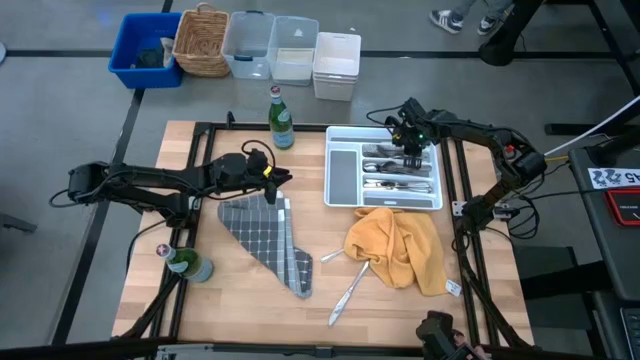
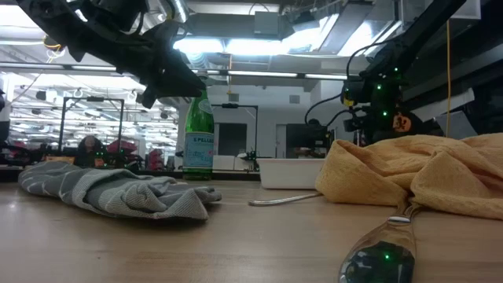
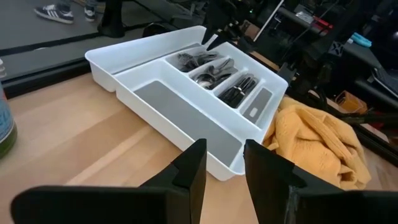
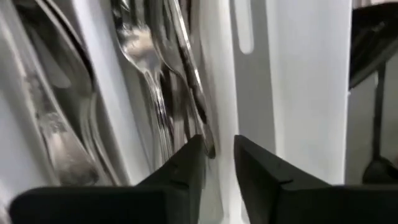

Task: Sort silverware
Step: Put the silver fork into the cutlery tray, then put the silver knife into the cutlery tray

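Under right claw: forks, unseen low view.

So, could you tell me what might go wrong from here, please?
1. The right gripper sits low inside the white tray, jaws slightly apart beside a fork; lifting away could snag it or nudge the tray.
2. Two pieces lie against the yellow cloth, which may get dragged along in a grasp.
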Available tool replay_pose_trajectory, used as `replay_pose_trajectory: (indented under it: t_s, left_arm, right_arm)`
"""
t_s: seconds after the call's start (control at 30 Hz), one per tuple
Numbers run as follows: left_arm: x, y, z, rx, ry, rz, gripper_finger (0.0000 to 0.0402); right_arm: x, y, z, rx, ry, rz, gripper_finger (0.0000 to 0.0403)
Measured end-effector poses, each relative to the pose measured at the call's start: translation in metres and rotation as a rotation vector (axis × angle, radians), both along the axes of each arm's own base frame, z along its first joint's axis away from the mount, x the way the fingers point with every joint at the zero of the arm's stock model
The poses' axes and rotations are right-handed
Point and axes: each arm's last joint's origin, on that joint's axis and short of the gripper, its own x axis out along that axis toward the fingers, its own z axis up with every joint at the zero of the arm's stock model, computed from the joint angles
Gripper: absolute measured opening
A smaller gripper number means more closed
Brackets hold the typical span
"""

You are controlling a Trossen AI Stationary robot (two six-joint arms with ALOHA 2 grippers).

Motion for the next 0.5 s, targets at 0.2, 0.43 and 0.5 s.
replay_pose_trajectory:
  t_s: [0.2,0.43,0.5]
  left_arm:
    - [0.001,-0.003,0.001,0.016,0.0,-0.021,0.0095]
    - [-0.009,-0.005,0.016,0.099,-0.055,-0.04,0.0095]
    - [-0.015,-0.006,0.025,0.152,-0.084,-0.048,0.0095]
  right_arm:
    - [-0.002,0.0,0.0,-0.03,0.054,-0.018,0.0118]
    - [-0.005,0.005,0.009,0.061,0.122,-0.013,0.0119]
    - [-0.006,0.006,0.016,0.095,0.148,-0.011,0.0119]
